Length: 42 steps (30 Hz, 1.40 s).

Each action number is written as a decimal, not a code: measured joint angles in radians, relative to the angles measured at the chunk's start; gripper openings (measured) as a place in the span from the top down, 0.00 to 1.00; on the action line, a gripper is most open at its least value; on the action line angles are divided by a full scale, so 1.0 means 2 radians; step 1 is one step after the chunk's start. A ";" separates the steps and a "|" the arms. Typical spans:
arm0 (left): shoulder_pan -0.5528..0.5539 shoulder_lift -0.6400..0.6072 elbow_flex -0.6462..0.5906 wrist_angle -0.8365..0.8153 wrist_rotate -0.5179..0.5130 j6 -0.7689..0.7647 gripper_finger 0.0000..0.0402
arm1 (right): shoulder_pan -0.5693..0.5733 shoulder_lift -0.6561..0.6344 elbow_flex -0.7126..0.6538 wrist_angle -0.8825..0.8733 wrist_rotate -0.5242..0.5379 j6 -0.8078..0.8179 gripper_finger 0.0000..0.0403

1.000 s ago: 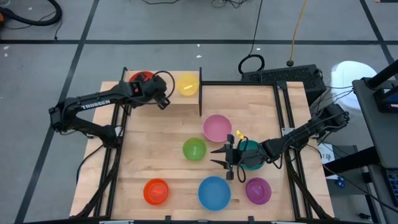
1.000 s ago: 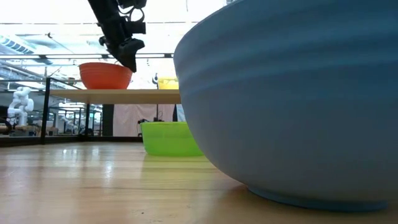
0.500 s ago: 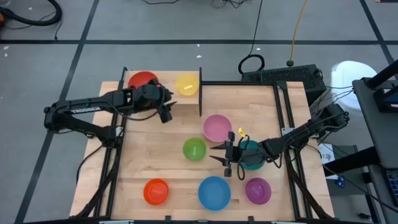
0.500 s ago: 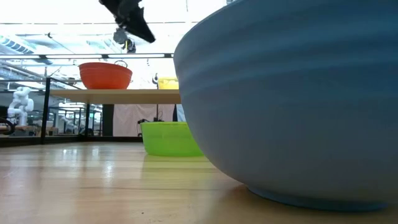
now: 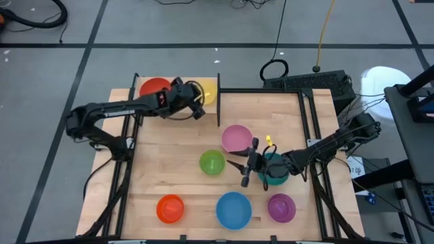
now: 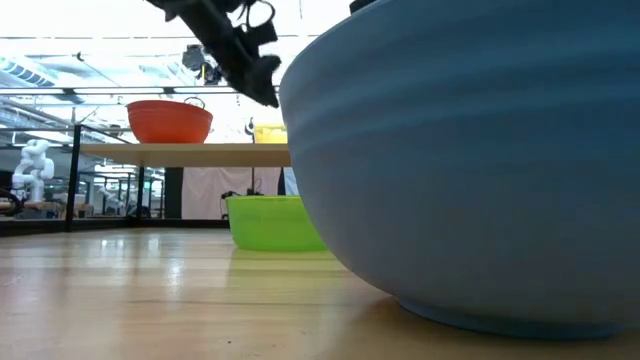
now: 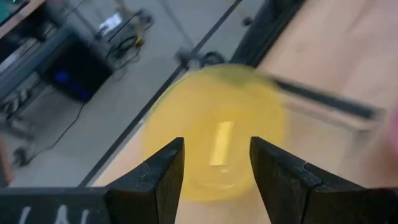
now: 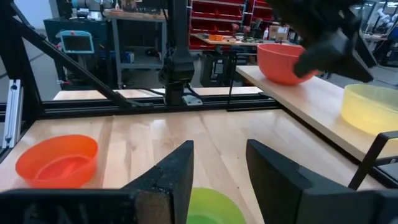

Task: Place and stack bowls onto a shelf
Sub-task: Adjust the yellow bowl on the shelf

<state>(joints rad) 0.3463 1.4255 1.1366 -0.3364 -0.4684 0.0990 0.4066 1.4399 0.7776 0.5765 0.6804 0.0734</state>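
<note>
Left claw [image 5: 197, 108] now shifted over yellow bowl [image 7: 214, 134], fingers parted and empty, seen from its wrist and from above.

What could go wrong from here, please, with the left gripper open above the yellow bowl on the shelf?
1. The left gripper hangs open over the yellow bowl, which sits near the shelf end by a black post; a careless descent might nudge it toward the edge.
2. The right gripper is open between the green bowl and pink bowl; a swing could knock either.
</note>
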 joint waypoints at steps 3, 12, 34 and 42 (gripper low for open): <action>0.022 0.019 0.000 0.004 0.000 -0.006 0.53 | 0.001 0.000 0.000 0.000 0.000 -0.002 0.65; 0.029 0.029 0.000 -0.007 -0.027 -0.013 0.53 | 0.001 0.000 0.000 -0.002 0.000 -0.005 0.65; -0.009 0.029 0.000 -0.056 -0.159 -0.026 0.53 | 0.001 0.000 0.000 -0.002 -0.001 -0.005 0.65; -0.011 0.029 0.000 -0.066 -0.191 -0.022 0.53 | 0.001 0.000 0.000 -0.003 -0.001 -0.005 0.65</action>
<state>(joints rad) 0.3244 1.4826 1.1366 -0.4682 -0.8499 0.0541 0.4076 1.4399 0.7776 0.5713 0.6788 0.0631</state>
